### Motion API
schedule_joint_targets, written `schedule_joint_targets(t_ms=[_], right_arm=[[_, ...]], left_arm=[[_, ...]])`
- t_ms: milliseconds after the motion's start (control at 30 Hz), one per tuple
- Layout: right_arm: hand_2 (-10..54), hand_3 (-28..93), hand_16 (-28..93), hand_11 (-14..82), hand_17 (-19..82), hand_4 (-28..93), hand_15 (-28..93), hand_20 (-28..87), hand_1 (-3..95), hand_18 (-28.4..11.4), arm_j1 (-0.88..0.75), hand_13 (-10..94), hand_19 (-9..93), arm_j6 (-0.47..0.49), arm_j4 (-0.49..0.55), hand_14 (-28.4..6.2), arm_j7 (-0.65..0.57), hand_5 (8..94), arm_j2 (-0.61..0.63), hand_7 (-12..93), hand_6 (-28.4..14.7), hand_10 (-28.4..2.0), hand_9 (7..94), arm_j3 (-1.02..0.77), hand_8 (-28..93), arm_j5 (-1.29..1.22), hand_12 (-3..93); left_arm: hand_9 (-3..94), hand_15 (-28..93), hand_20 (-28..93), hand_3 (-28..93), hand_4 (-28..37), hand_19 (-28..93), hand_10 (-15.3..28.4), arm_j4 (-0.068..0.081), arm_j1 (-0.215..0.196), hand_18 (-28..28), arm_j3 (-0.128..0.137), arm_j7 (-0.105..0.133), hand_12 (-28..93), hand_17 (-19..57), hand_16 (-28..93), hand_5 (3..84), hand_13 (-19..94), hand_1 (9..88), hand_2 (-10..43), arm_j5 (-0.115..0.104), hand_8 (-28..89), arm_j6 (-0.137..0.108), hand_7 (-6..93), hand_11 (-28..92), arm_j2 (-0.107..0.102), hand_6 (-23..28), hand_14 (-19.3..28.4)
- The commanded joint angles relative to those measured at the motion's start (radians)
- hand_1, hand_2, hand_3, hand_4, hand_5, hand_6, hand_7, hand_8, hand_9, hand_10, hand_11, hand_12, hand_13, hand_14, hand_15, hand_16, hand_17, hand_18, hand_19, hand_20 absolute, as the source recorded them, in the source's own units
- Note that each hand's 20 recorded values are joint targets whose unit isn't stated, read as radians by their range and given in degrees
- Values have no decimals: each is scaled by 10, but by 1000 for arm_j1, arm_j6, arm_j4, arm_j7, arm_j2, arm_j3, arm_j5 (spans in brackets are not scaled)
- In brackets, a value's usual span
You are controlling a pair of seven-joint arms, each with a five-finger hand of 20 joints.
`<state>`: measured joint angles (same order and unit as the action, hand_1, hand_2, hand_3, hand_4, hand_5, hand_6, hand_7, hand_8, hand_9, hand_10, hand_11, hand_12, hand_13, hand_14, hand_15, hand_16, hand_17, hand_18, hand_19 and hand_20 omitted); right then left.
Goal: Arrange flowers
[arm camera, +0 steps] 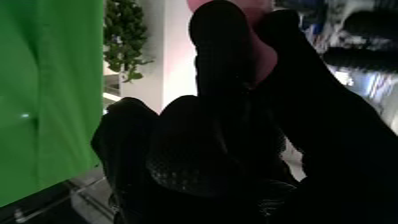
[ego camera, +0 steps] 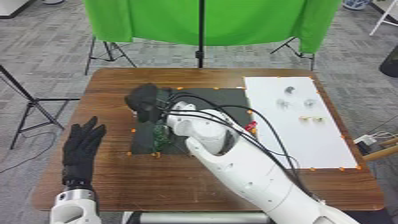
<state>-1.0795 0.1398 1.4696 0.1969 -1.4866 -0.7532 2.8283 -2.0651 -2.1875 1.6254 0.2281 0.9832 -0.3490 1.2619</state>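
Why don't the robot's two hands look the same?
The left hand has straight, empty fingers, while the right hand pinches a pink thing. The left hand is near the left edge of the table; the right hand is by the far left corner of the dark mat. Both hands are black.

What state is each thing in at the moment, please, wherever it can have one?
left hand: open, fingers straight
right hand: closed on the pink thing
pink thing: gripped
green sprig: lying on the dark mat
dark mat: flat
white sheet: laid flat
green cloth: hanging
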Motion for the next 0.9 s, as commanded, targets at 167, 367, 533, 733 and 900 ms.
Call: schedule_joint_targets(t_ms=[167,367,533,733,900], right_arm=[[-95,579,355,205,672,-131,675,675,544,-103,-56,891,932,45,-69,-11,14,742,-55,247,10,-97,880,-40,95,78,403],[-95,566,352,266,670,-128,676,673,511,-104,-69,889,932,51,-80,-13,-3,717,-67,220,1,-105,853,-58,85,97,346],[-95,622,354,294,668,-147,675,674,463,-106,-74,888,932,64,-86,-13,-3,694,-69,209,1,-111,840,-71,62,111,316],[-95,666,356,323,667,-166,674,671,418,-106,-69,887,932,83,-64,-15,-40,682,-44,201,4,-116,833,-57,-44,83,273],[-95,656,356,326,664,-164,669,667,392,-108,-38,887,932,113,41,-15,-139,658,27,197,-2,-124,824,-39,-93,-69,276]], left_arm=[[442,93,196,647,-283,39,125,9,11,109,-15,-1,133,76,18,422,329,134,68,-1,-62,13,64,130,-1,41,136],[429,92,189,651,-270,42,117,7,-17,122,12,10,138,70,21,376,326,225,-92,50,-56,60,54,131,8,47,135],[425,92,187,613,-269,41,116,7,-18,127,12,6,140,68,23,367,324,253,-95,55,-55,62,54,132,8,46,135],[425,93,186,608,-272,40,115,8,-19,128,10,2,141,66,24,367,327,249,-95,46,-56,62,54,134,7,46,137],[425,93,185,611,-273,39,117,3,-28,129,13,-3,141,65,25,370,329,242,-95,47,-56,64,55,134,13,46,138]])
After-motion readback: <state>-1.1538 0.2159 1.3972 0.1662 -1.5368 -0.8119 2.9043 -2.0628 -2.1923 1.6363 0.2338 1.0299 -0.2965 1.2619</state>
